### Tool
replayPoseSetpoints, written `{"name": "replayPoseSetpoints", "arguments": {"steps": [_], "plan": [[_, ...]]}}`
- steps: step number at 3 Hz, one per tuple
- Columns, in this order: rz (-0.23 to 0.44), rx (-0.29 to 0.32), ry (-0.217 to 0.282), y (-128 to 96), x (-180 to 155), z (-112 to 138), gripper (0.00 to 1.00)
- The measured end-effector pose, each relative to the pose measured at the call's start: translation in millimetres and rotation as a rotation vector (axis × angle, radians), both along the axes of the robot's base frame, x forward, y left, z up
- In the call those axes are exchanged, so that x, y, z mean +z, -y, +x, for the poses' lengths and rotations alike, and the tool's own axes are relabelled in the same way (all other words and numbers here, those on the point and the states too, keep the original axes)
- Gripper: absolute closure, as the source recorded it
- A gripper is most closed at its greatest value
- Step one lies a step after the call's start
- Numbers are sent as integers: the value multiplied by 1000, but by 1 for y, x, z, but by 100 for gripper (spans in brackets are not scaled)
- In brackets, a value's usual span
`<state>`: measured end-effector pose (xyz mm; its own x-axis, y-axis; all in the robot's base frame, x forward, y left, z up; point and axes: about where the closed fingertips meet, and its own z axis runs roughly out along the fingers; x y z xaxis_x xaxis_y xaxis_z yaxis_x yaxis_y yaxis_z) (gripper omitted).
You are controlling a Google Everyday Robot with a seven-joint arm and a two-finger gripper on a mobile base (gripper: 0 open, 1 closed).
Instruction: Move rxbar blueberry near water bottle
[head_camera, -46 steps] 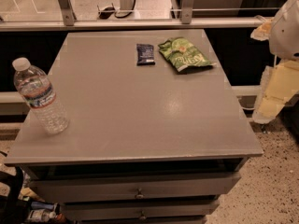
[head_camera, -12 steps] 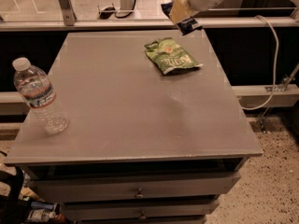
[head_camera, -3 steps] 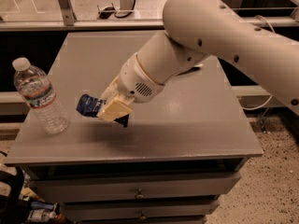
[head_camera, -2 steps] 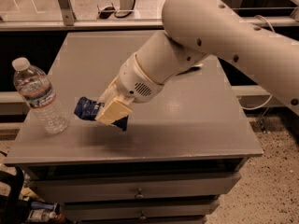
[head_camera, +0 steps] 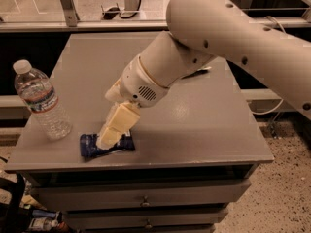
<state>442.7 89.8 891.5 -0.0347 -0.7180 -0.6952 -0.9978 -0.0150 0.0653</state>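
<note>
Gripper (head_camera: pixel 110 138) sits low over rxbar blueberry (head_camera: pixel 91 147), which lies flat at the table (head_camera: pixel 204 130) front edge, near water bottle (head_camera: pixel 41 106). Can't tell if it's clamping the bar or loose

Bulky white arm (head_camera: pixel 218 38) (dark screw holes, small vent grille) ending in a cream tool (head_camera: pixel 109 139).

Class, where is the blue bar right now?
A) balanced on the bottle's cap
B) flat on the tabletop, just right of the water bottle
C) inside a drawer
B: the rxbar blueberry lies on the table beside the water bottle, with the hand on it.
</note>
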Motion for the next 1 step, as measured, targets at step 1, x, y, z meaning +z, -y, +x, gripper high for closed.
{"name": "replayPoseSetpoints", "arguments": {"steps": [1], "plan": [[0,1,1,0,0,0,0]]}}
